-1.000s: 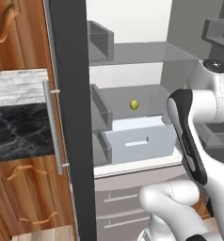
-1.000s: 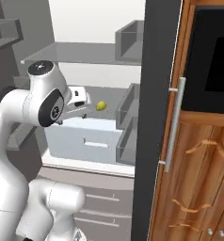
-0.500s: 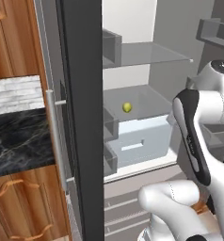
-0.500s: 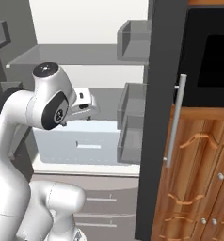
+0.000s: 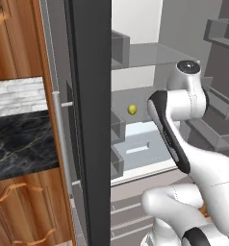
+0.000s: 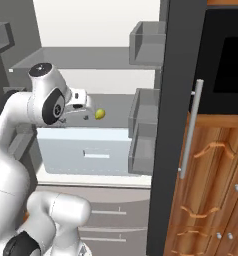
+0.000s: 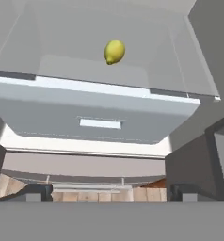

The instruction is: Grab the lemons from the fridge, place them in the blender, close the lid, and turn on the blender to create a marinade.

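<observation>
the whole view had shifted since a second before, so the camera had moved nearer the fridge [image 6: 86,55]; the lemon [image 6: 99,114] stayed on its shelf above the pale drawer [image 6: 83,152]. one lemon and three drawers showed. the gripper [image 6: 86,111] hung just left of the lemon, apart from it, jaws wide and empty.

We see a pale grey shelf [image 7: 52,70] inside the open fridge [image 5: 90,120], just above a light grey drawer [image 7: 100,123]. One yellow lemon [image 7: 114,51] lies directly on it, toward the front edge and near the middle. An upper shelf [image 6: 86,57] sits higher in the same compartment.
</observation>
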Controlling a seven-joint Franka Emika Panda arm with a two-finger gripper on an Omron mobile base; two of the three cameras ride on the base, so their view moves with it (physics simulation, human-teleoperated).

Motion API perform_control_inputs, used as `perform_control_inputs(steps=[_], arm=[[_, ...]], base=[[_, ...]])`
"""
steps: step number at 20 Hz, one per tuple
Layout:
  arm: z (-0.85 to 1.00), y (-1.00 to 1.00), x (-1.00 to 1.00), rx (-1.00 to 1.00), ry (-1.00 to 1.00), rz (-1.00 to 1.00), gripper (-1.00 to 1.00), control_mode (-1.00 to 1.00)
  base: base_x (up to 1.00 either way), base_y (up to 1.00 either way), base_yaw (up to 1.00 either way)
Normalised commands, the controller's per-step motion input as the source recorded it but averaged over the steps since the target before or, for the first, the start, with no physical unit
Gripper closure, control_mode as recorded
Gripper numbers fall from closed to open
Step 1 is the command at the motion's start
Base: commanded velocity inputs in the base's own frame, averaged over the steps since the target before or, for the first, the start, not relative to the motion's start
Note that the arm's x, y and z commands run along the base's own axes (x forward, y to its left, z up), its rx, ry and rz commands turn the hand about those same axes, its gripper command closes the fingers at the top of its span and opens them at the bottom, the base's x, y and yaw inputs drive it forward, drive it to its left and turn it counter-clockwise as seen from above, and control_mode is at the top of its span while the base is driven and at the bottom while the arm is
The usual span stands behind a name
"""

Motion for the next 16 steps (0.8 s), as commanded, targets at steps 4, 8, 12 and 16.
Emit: perform_control_inputs(steps=[4,8,12,16], arm=[[-0.24,0.23,0.98,0.15,0.18,-0.24,-1.0,-1.0],[-0.55,0.14,0.72,0.15,0.13,-0.28,-1.0,-1.0],[-0.33,0.05,0.76,0.0,0.01,-0.16,-1.0,-1.0],[-0.58,0.0,0.52,0.09,0.0,-0.05,-1.0,-1.0]], base=[[0.0,0.0,0.0],[0.0,0.0,0.0],[0.0,0.0,0.0],[0.0,0.0,0.0]])
